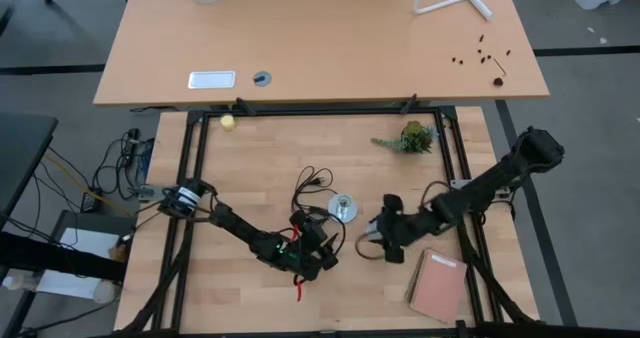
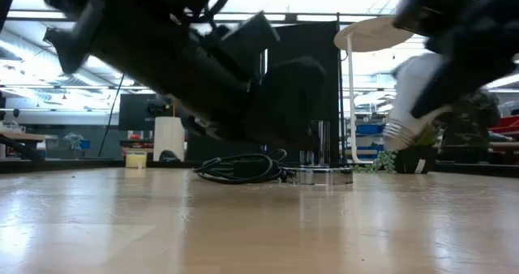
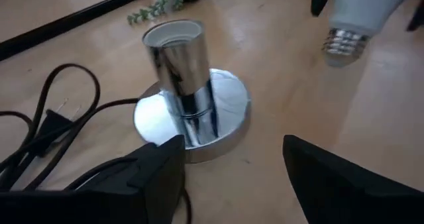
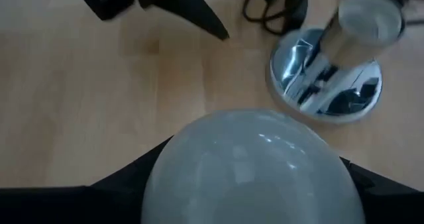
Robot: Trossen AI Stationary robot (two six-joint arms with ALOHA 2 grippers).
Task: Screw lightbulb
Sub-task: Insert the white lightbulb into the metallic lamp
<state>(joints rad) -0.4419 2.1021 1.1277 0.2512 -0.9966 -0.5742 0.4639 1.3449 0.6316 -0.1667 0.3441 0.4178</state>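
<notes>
The white lightbulb (image 2: 415, 87) hangs tilted above the table with its greyish screw base (image 3: 344, 44) lowest, held in my right gripper (image 1: 380, 236), just right of the socket. The silver socket (image 3: 179, 71) stands upright on its round disc (image 1: 342, 208), and a black cord (image 1: 310, 190) runs off to its left. My left gripper (image 3: 232, 177) is low over the table on the near-left side of the socket, open. One finger (image 3: 149, 177) stands on each side of the disc's near edge, touching nothing. My right gripper pinches the bulb's round glass end (image 4: 173, 163) between its two fingers (image 4: 122, 184), one on each side. The fingers slant down from the table's right side. The bulb is clear of the table, tilted, with its screw base (image 2: 399, 133) pointing down toward the socket.
A green plant sprig (image 1: 408, 137) lies behind the socket and a yellowish ball (image 1: 228, 122) at the far left. A reddish-brown notebook (image 1: 437, 284) lies near the right front. Black frame rails (image 1: 320, 110) border the board, and another table (image 1: 320, 38) stands beyond.
</notes>
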